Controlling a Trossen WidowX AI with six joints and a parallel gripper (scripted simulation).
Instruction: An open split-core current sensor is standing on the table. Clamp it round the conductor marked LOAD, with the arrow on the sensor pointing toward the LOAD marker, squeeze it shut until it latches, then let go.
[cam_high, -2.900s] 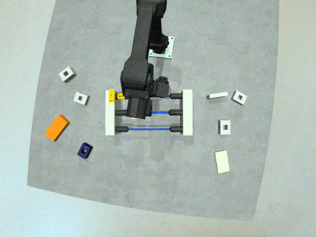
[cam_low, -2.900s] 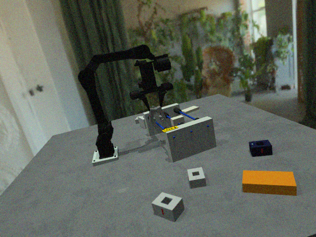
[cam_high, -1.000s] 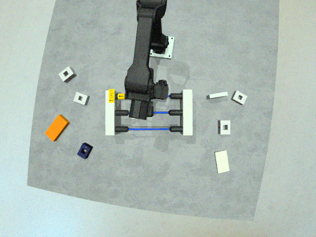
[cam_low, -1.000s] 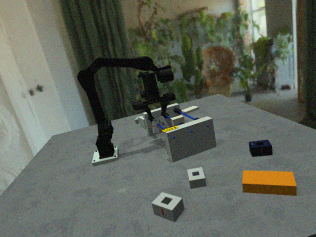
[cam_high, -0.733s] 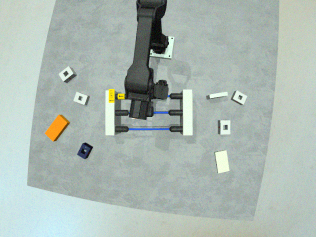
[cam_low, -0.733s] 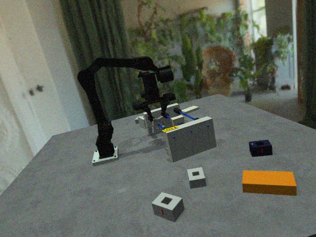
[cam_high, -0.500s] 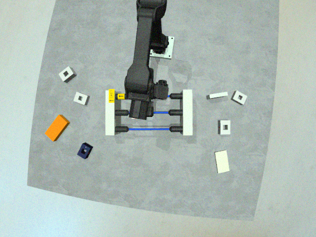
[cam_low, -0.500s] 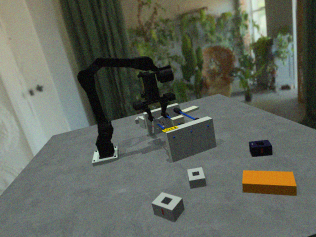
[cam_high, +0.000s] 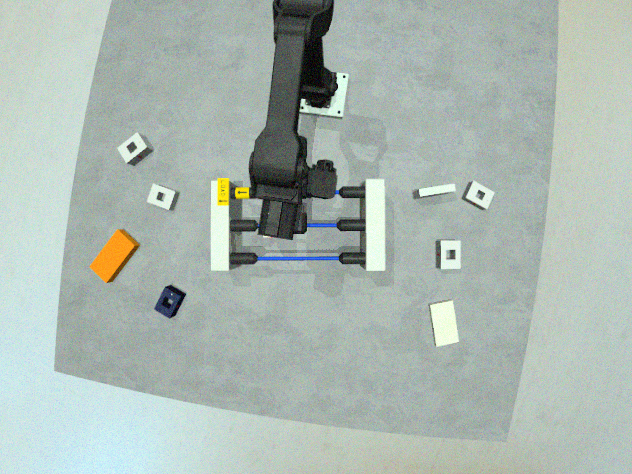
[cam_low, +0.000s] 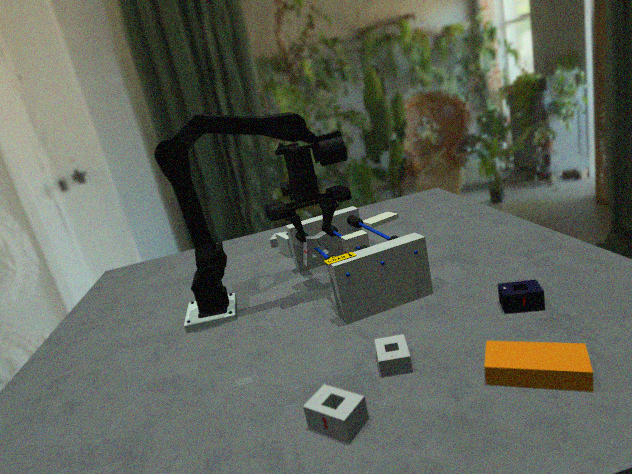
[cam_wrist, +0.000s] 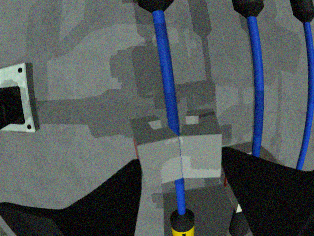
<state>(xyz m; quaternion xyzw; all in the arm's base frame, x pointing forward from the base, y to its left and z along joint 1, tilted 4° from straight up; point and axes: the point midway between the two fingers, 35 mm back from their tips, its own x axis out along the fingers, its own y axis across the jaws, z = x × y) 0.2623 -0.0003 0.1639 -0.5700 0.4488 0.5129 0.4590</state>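
Observation:
The current sensor is a pale block around the blue LOAD conductor, which enters one side and comes out of the other. Its two halves meet at a thin seam and look closed; whether it is latched cannot be told. My gripper is shut on the sensor, one dark finger at each side. Red marks show at the sensor's sides, but the arrow's direction is unclear. The yellow LOAD marker is on the left post, beside a yellow arrow sleeve. The arm hides the sensor from above.
Two white posts hold the conductors; two other blue conductors run parallel. White blocks with square holes stand at both sides. An orange block and a dark blue block lie left, a cream block right.

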